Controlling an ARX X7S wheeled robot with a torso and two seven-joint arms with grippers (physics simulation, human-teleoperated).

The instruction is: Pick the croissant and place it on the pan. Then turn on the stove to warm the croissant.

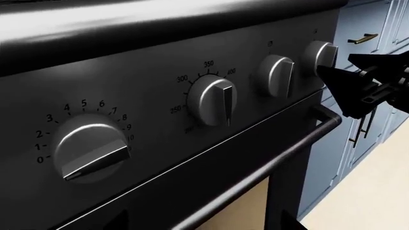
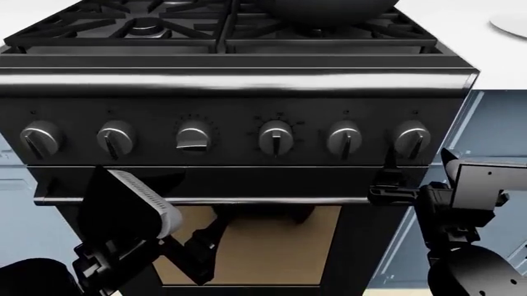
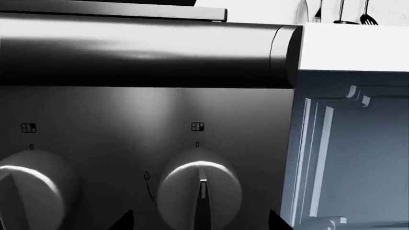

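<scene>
Stove (image 2: 239, 117) fills head view, six knobs across front. Pan (image 2: 325, 11) on back-right grate, only underside seen; croissant not visible. Right gripper (image 2: 394, 185) just below rightmost knob (image 2: 411, 138), at stove's right edge; jaw width: can't tell. Left gripper (image 2: 185, 246) low by oven door, jaws spread wide.

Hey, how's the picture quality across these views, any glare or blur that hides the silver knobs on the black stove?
Head view: a bright glare band runs along the black gas stove's front rail; the six silver knobs stay sharp. Left wrist view: soft reflections on the numbered dial knob, digits readable. Right wrist view: very close, bottom edge crops the rightmost knob; no blur.
</scene>
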